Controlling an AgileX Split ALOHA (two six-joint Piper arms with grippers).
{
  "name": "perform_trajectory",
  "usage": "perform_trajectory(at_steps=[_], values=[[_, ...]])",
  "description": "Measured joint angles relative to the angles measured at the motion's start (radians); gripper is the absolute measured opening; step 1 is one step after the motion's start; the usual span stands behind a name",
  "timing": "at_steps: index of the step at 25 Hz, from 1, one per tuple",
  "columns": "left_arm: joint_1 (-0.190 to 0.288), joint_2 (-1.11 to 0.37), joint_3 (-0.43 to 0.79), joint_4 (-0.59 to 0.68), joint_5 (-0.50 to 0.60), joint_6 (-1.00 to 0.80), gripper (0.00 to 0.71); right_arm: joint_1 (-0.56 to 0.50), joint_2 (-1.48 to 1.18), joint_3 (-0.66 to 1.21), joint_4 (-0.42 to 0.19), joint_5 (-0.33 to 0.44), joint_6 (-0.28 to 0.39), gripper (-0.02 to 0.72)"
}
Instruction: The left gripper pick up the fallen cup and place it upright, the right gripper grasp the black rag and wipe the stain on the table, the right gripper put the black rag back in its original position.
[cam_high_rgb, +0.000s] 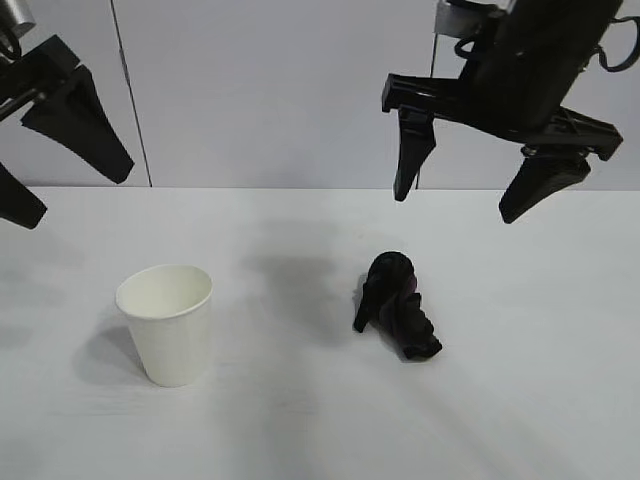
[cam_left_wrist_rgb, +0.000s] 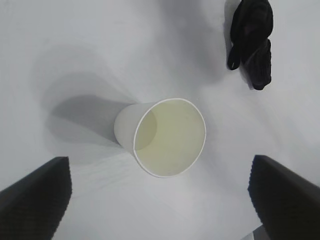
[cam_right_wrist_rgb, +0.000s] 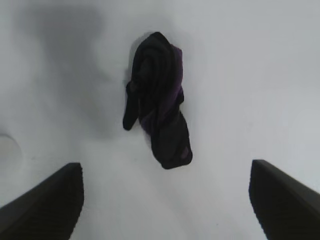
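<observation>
Cup (cam_high_rgb: 167, 322) stands upright on the worktop (cam_high_rgb: 300, 420), nearest the camera, left of the rag (cam_high_rgb: 397, 306). Rag lies bunched mid-worktop, below the right pincer (cam_high_rgb: 488, 180), which hangs above with fingers apart, empty. Left pincer (cam_high_rgb: 40, 180), fingers apart, hovers at far left above the cup.

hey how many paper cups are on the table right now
1. A single white paper cup stands upright on the table, toward the left side in the exterior view, apart from the black rag lying to its right. Nothing seems to hide another.
</observation>
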Motion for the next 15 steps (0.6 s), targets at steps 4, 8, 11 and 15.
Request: perform_trajectory(at_steps=[4,8,11,15], values=[[0.000,0.000,0.000,-0.016,-0.001,0.000,0.693,0.000,-0.003,0.034,0.009,-0.032,-0.002,0.622],[0.000,0.000,0.000,-0.020,-0.003,0.000,0.693,0.000,-0.004,0.037,0.009,-0.053,-0.002,0.622],[0.000,0.000,0.000,-0.020,-0.003,0.000,0.693,0.000,-0.004,0.037,0.010,-0.053,-0.002,0.622],[0.000,0.000,0.000,-0.020,-0.003,0.000,0.693,0.000,-0.004,0.037,0.011,-0.056,-0.002,0.622]])
